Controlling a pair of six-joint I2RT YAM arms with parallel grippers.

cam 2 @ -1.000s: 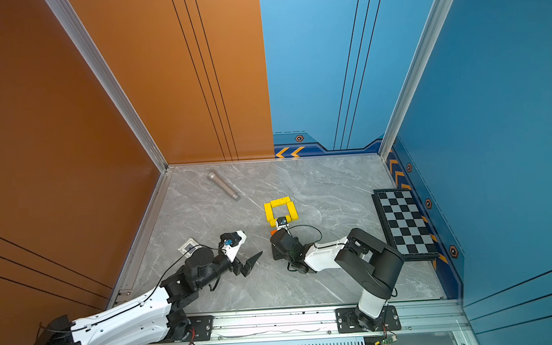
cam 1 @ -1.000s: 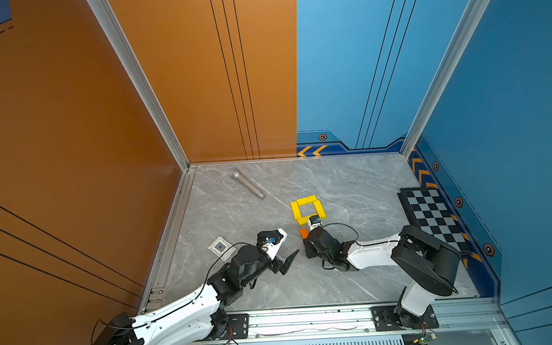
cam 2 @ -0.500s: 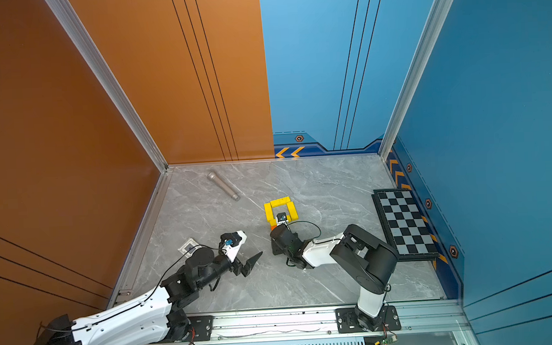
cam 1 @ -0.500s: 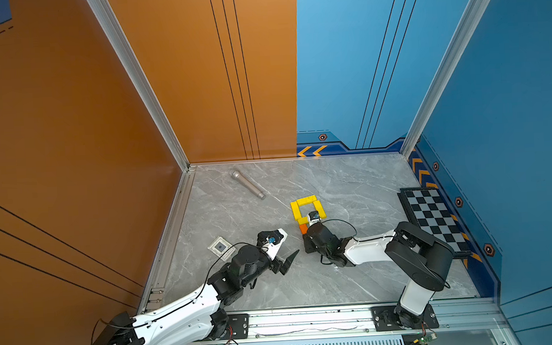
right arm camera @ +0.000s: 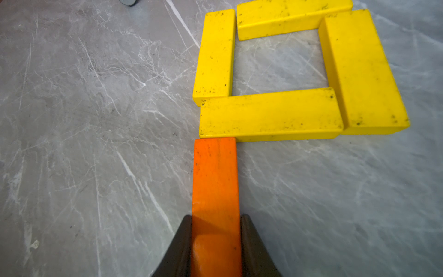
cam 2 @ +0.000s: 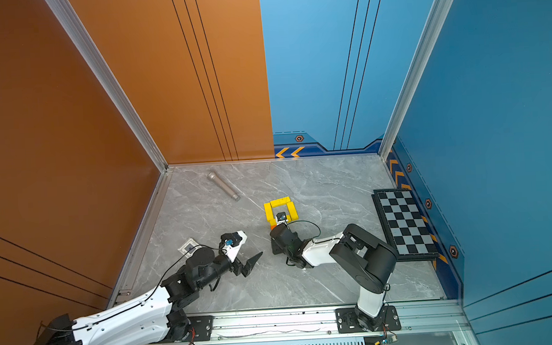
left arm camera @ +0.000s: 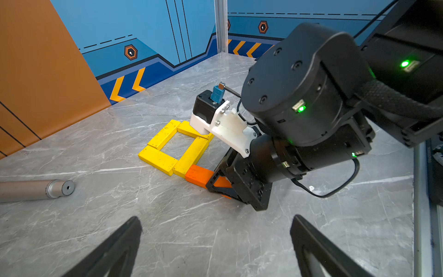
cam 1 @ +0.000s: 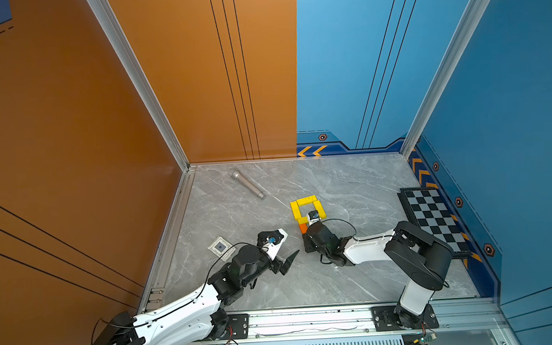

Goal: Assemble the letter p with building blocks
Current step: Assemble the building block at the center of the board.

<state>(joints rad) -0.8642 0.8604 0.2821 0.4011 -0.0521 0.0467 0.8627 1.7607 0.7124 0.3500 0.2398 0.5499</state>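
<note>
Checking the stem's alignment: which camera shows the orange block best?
Right wrist view: the orange block fills the middle, its end at the yellow square's corner, the right hand shut on it. The left wrist view shows mainly its free end; in both top views it is a sliver.

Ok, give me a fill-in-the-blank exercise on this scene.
The right end effector grips a plank coloured ____.
The square loop consists of ____ yellow planks.
The left end effector stands ____ and holds nothing.
Missing words: orange; four; open.
</note>
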